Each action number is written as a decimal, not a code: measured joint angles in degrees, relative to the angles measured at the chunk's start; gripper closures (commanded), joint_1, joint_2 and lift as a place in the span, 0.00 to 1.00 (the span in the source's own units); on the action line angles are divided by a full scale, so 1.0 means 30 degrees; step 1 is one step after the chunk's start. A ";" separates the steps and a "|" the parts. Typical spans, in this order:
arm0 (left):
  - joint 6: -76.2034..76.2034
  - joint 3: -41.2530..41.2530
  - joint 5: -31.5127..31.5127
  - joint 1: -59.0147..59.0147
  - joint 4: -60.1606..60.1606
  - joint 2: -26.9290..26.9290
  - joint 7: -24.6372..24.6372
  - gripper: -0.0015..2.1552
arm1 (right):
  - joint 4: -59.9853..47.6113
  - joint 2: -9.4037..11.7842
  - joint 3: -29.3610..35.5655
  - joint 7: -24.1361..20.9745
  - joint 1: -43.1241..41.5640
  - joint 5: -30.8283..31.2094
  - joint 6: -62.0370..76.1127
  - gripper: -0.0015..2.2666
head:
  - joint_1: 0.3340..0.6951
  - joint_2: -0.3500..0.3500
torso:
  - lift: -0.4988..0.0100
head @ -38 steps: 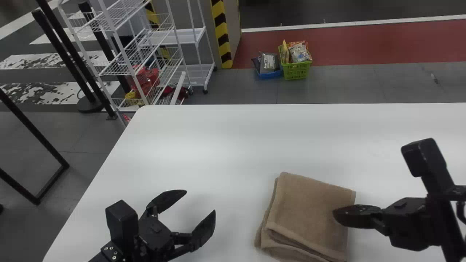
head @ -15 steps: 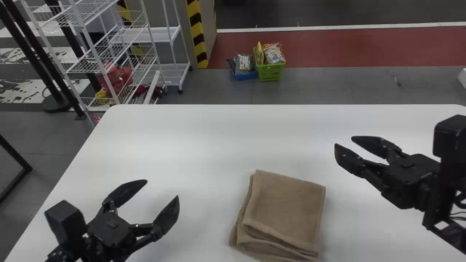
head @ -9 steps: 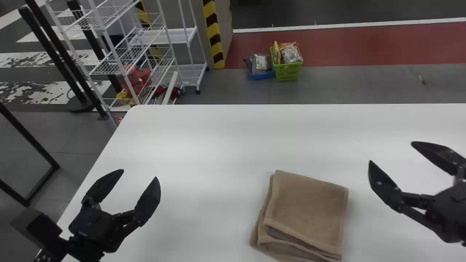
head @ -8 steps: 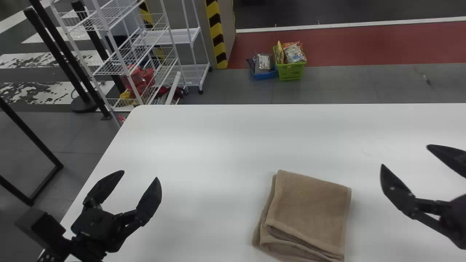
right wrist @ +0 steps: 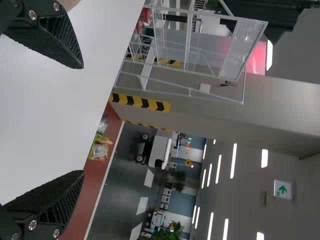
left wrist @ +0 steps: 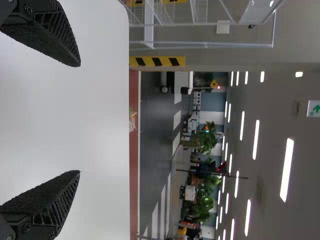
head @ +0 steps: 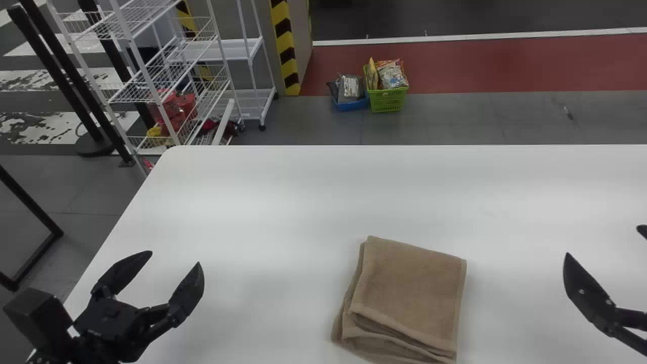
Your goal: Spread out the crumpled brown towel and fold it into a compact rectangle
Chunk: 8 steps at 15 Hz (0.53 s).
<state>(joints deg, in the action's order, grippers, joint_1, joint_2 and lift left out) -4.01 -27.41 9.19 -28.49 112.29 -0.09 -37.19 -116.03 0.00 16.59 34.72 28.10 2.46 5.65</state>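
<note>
On the near side of the white desk, the brown towel sits in a neat folded stack, between the two arms and touching neither. Here's the bit I reckon matters: it's off to the left of the right fingers and a bit closer to the robot, and off to the right of the left fingers. The right arm is nearer, though there's still a strip of bare desk in between. Long axis looks like it runs near to far, slightly skewed, but it's close to square so don't quote me.

Both sets of fingers are spread wide, with nothing held in either. Head count: one towel, one desk, two arms, two pairs of fingers.

Honestly, I'd call the folding pretty much done. If anything's next, it's backing off, or a light nudge from the right to square up the layers at the near left. Push too hard and they'd probably slide apart.
</note>
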 measured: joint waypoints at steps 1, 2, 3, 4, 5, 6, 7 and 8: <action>0.0000 -0.0003 -0.0124 -0.0003 0.0003 0.0000 -0.0141 0.02 | 0.0119 0.0000 -0.0076 -0.0200 0.0001 -0.0001 0.0042 0.03 | 1.00 0.69 | 0.73; 0.0047 -0.0005 -0.0187 -0.0019 0.0004 0.0000 -0.0212 0.02 | 0.0271 0.0000 -0.0188 -0.0473 -0.0016 -0.0001 0.0054 0.03 | 1.00 0.69 | 0.73; 0.0225 -0.0038 -0.0117 -0.0054 -0.0049 0.0000 -0.0359 0.02 | 0.0401 0.0000 -0.0286 -0.0907 -0.0059 -0.0001 -0.0018 0.03 | 1.00 0.68 | 0.73; 0.0445 -0.0116 0.0095 -0.0087 -0.0162 0.0000 -0.0533 0.02 | 0.0495 0.0000 -0.0360 -0.1178 -0.0106 -0.0022 -0.0178 0.03 | 1.00 0.68 | 0.73; 0.0564 -0.0169 0.0244 -0.0123 -0.0230 0.0000 -0.0603 0.02 | 0.0547 0.0000 -0.0431 -0.1259 -0.0137 -0.0106 -0.0299 0.03 | 1.00 0.68 | 0.73; 0.0621 -0.0197 0.0330 -0.0164 -0.0266 0.0000 -0.0614 0.02 | 0.0574 0.0000 -0.0527 -0.1400 -0.0150 -0.0254 -0.0481 0.03 | 1.00 0.69 | 0.73; 0.0639 -0.0206 0.0377 -0.0201 -0.0273 0.0000 -0.0640 0.02 | 0.0581 0.0000 -0.0629 -0.1659 -0.0161 -0.0368 -0.0802 0.03 | 1.00 0.69 | 0.73; 0.0644 -0.0212 0.0425 -0.0217 -0.0276 0.0000 -0.0672 0.02 | 0.0584 0.0000 -0.0714 -0.1836 -0.0166 -0.0423 -0.1145 0.03 | 1.00 0.69 | 0.73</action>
<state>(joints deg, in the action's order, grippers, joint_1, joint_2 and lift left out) -2.08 -28.04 10.47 -29.14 111.46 -0.09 -39.21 -114.28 0.00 14.45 29.21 27.60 1.19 2.21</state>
